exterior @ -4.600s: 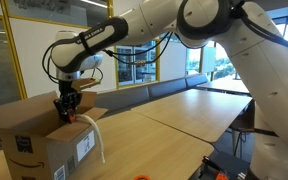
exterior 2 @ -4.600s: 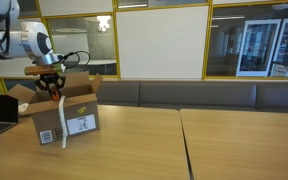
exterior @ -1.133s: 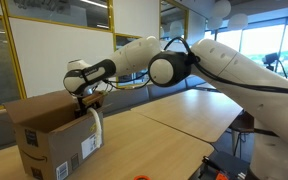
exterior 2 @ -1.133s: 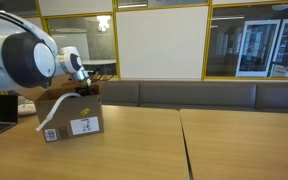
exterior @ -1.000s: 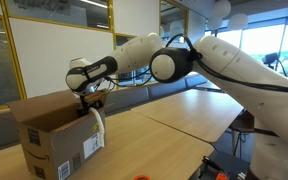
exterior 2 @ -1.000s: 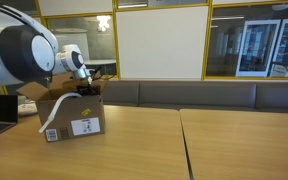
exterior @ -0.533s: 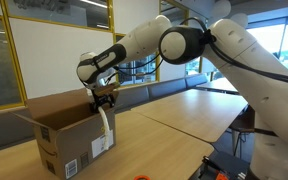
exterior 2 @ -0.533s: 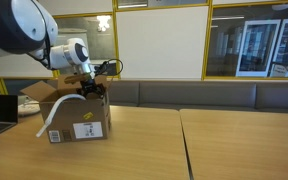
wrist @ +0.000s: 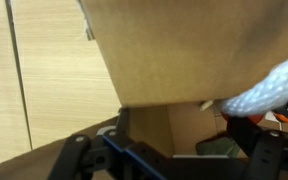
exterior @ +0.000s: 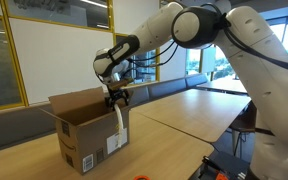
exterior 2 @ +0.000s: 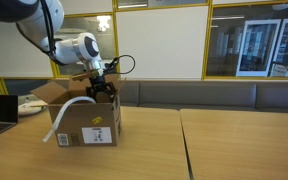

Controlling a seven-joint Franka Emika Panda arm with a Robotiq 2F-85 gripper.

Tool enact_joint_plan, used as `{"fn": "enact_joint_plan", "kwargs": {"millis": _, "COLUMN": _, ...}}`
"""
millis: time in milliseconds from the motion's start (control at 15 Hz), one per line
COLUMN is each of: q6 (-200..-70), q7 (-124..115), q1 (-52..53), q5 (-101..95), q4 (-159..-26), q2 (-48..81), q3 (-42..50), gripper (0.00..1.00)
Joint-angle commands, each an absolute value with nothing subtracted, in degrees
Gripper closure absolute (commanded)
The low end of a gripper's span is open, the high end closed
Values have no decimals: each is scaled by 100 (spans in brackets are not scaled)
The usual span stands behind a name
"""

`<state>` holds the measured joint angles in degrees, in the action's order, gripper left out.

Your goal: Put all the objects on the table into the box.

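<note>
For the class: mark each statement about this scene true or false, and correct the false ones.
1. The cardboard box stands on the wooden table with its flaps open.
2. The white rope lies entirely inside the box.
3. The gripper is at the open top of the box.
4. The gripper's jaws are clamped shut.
1. True. The box stands on the table with its flaps folded outward.
2. False. The white rope hangs out over the box's rim and down its outer side.
3. True. The gripper is at the top of the box, by the rim where the rope hangs out.
4. False. The jaws stand wide open, as the wrist view shows.
</note>
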<state>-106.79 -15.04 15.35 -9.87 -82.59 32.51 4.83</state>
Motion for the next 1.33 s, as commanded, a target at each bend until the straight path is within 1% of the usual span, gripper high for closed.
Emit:
{"fn": "enact_joint_plan", "kwargs": {"millis": 0, "q6": -10665, "q7": -1817, "q1": 1396, "q5": -1117, "q4": -8794, "q2": 2535, "q3": 344, "gripper": 0}}
{"fn": "enact_joint_plan", "kwargs": {"millis": 533, "q6": -10615, "q7": -2910, "q1": 1448, "q5": -1326, "q4": -9890, "q2": 586, "q3": 5, "gripper": 0}}
{"fn": "enact_joint_plan", "kwargs": {"millis": 1000, "q6": -10565, "q7": -3867, "q1": 1272, "q5": -1066, "q4": -11942, "q2": -1289, "q3": -661, "gripper": 0}}
{"fn": "enact_joint_plan", "kwargs": {"millis": 1267, "q6": -10777, "q7": -4090, "q1": 1203, "q5": -667, "q4": -12967, "q2": -1873, "q3": -950, "gripper": 0}}
